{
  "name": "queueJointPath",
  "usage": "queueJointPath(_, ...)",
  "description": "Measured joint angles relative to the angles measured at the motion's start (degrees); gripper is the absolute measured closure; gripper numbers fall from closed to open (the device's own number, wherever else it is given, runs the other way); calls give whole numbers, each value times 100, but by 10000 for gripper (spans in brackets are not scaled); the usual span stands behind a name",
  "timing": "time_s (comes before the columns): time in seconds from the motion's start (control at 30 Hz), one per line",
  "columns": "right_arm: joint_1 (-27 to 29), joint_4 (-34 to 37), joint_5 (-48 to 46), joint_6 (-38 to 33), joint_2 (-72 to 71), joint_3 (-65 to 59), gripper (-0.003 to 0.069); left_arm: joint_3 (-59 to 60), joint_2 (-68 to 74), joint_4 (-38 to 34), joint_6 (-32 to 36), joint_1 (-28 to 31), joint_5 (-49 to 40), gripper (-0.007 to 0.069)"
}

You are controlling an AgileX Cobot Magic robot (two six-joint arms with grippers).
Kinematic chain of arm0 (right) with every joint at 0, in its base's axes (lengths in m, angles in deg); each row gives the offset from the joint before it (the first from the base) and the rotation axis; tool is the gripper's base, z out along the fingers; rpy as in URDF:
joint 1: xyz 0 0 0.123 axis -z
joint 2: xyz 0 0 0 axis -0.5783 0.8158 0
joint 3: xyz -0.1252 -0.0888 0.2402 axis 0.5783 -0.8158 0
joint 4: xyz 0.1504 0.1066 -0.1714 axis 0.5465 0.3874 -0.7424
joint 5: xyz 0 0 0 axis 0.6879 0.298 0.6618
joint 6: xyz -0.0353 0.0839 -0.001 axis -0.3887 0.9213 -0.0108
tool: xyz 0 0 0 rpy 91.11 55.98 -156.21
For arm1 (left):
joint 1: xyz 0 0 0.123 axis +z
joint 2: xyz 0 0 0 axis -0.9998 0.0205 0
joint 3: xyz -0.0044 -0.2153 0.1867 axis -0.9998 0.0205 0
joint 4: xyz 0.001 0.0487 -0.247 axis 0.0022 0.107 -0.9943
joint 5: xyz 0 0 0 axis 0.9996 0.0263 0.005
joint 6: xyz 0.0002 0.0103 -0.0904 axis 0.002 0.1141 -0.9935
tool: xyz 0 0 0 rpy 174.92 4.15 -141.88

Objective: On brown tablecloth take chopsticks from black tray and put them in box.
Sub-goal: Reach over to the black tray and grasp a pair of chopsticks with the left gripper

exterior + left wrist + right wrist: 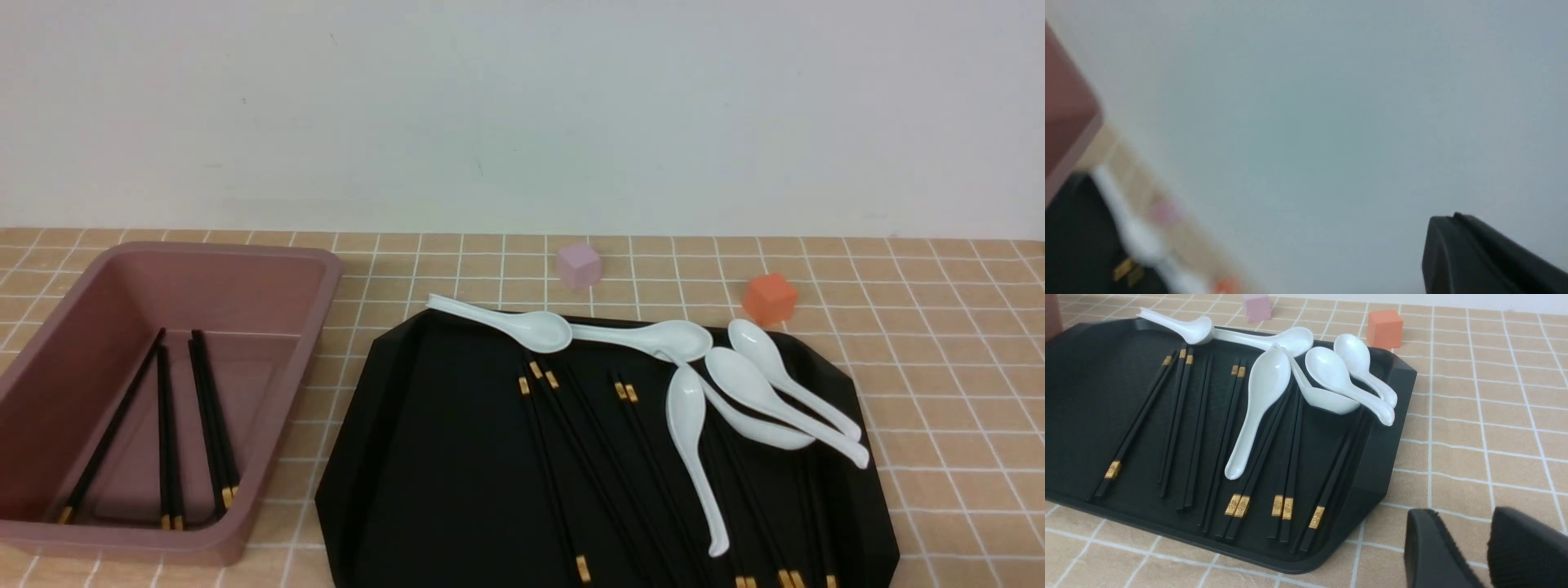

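Observation:
The black tray (pixel 424 457) lies on the brown tablecloth (pixel 939 343) and holds several chopsticks (pixel 582 567) with gold bands. Several more chopsticks (pixel 214 425) lie inside the box (pixel 245 257) at the left. Neither gripper shows in the front view. In the blurred left wrist view my left gripper (pixel 1455 216) is shut and empty, in front of the pale wall, with a corner of the box (pixel 1065 106) and the tray (pixel 1073 237) at the edge. My right gripper (pixel 1464 514) is open and empty over the tablecloth (pixel 1474 416), beside the tray's (pixel 1086 396) near corner and its chopsticks (pixel 1237 505).
Several white spoons (pixel 690 416) lie across the tray's far and right parts, some over chopsticks (pixel 1267 379). A pink cube (pixel 579 265) and an orange cube (pixel 770 298) stand on the cloth behind the tray. A pale wall rises behind the table.

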Motion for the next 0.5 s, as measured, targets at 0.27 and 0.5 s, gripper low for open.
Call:
queueJointPath(0.27, 0, 0, 0, 0, 0, 0, 419, -2228, 4110, 1424, 710, -96, -3937, 637)
queueJointPath(0.5, 0, 0, 0, 0, 0, 0, 419, -3425, 6202, 2795, -533, -1629, -4182, 637)
